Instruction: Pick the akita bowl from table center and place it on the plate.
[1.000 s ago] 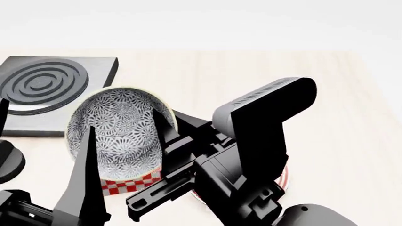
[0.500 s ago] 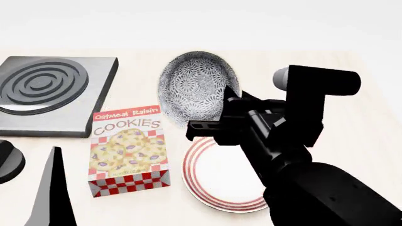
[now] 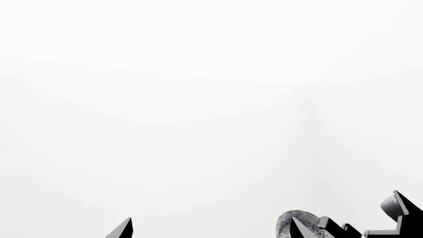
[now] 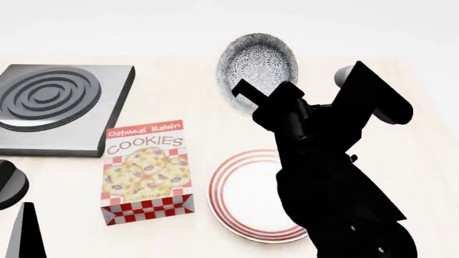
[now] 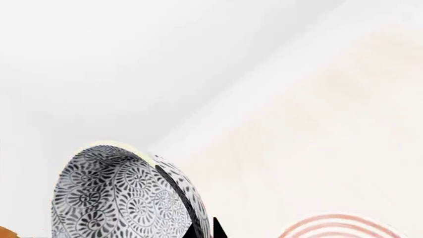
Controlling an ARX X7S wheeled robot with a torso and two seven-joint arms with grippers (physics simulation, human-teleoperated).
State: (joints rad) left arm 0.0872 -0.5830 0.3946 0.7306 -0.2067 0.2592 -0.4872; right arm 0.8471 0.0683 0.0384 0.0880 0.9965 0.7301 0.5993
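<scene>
The akita bowl (image 4: 258, 67), white with a dense grey-black floral pattern, hangs tilted on its side above the far middle of the table, its opening towards my head. My right gripper (image 4: 245, 92) is shut on its rim. In the right wrist view the fingertips (image 5: 198, 231) pinch the bowl's wall (image 5: 119, 196). The plate (image 4: 244, 196), white with red rings, lies flat nearer to me, partly behind my right arm, and its rim (image 5: 337, 225) also shows from the right wrist. My left gripper (image 3: 210, 232) is open and empty, low at the left, with one finger (image 4: 25, 234) showing.
A cookies box (image 4: 147, 169) lies left of the plate. A grey burner slab (image 4: 54, 105) with concentric rings fills the far left. A black round knob (image 4: 8, 184) sits at the left edge. The table's far edge runs just behind the bowl.
My right arm has carried the bowl away from my head and to the right, from over the cookies box to beyond the plate. The left gripper has dropped towards the lower left corner.
</scene>
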